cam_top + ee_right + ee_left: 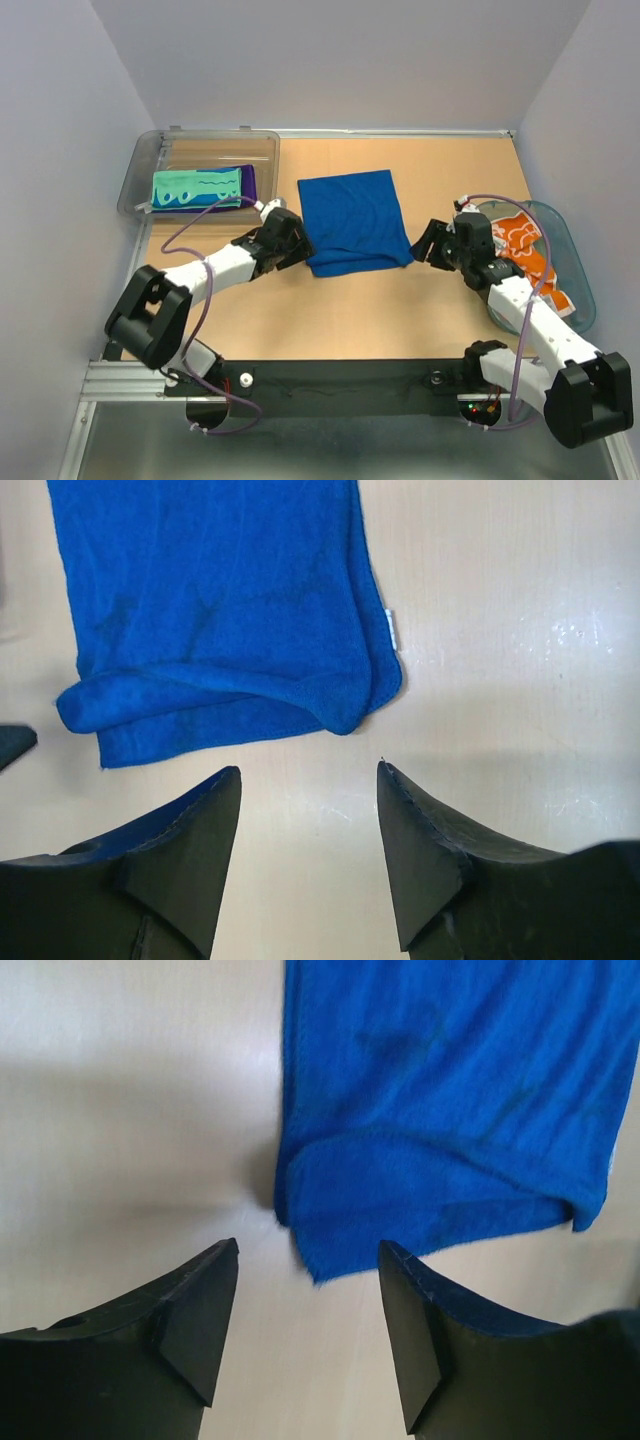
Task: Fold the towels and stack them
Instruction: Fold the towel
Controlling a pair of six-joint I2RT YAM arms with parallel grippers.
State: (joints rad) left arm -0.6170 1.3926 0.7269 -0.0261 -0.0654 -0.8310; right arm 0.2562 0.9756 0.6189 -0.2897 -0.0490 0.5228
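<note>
A royal blue towel (354, 220) lies folded on the table's middle, its near edge doubled over. My left gripper (296, 250) sits just off its near left corner, open and empty; in the left wrist view the blue towel (450, 1110) lies just ahead of the left gripper (308, 1250). My right gripper (430, 243) is open and empty by the near right corner; the right wrist view shows the blue towel (220, 610) beyond the right gripper (308, 772). A folded mint green towel (196, 187) lies on a purple towel (249, 180). A white and orange towel (528, 252) lies in the basket.
A clear grey plastic bin (150, 160) stands at the back left and holds the green and purple towels. A teal translucent oval basket (580, 280) sits at the right edge beside my right arm. Grey walls close in the table on three sides.
</note>
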